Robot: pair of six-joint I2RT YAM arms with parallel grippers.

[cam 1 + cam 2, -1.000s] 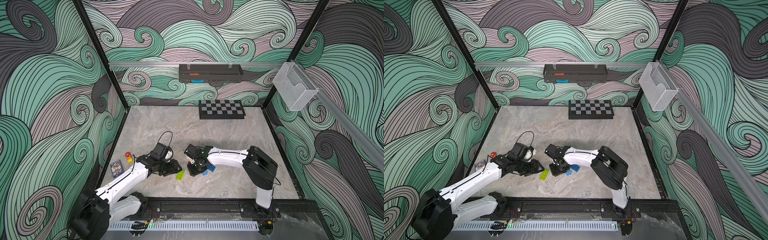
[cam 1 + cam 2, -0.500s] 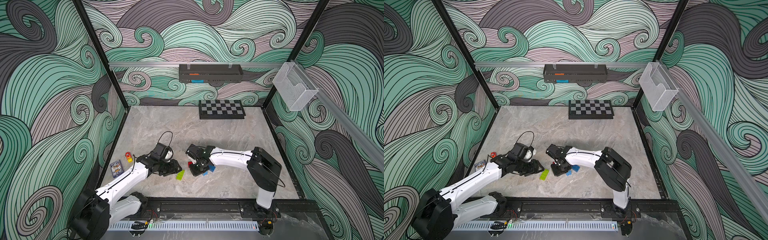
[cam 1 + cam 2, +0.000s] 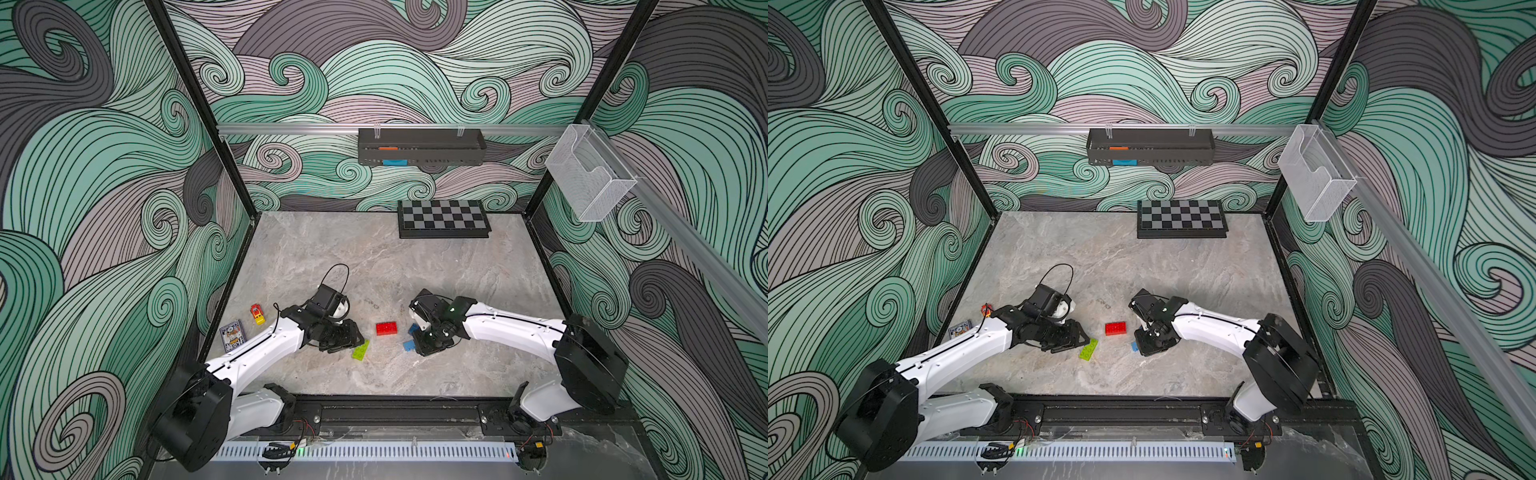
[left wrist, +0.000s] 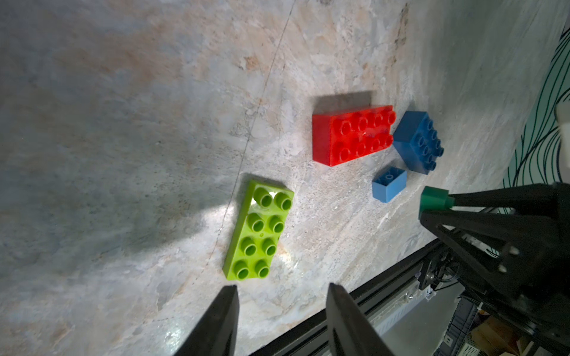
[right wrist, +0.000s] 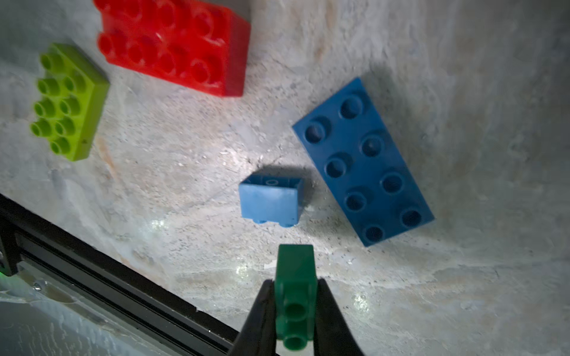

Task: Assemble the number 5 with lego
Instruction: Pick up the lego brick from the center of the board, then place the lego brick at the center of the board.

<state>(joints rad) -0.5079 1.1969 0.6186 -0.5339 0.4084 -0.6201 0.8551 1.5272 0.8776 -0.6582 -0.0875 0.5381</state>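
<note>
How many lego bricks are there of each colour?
Red brick: 1
Lime green brick: 1
Dark blue brick: 1
Light blue brick: 1, lying tipped over
Dark green brick: 1, pinched in the right gripper
Total: 5 bricks, none joined yet

On the marble table (image 3: pixel 1183 270), the red brick (image 3: pixel 1115 328) lies between the two arms. The lime green brick (image 3: pixel 1089 348) sits just beside the left gripper (image 3: pixel 1077 338), a light blue brick (image 3: pixel 1134 346) (partly hidden) by the right gripper (image 3: pixel 1148 347). A chessboard (image 3: pixel 1181 218) rests at the back.
</note>
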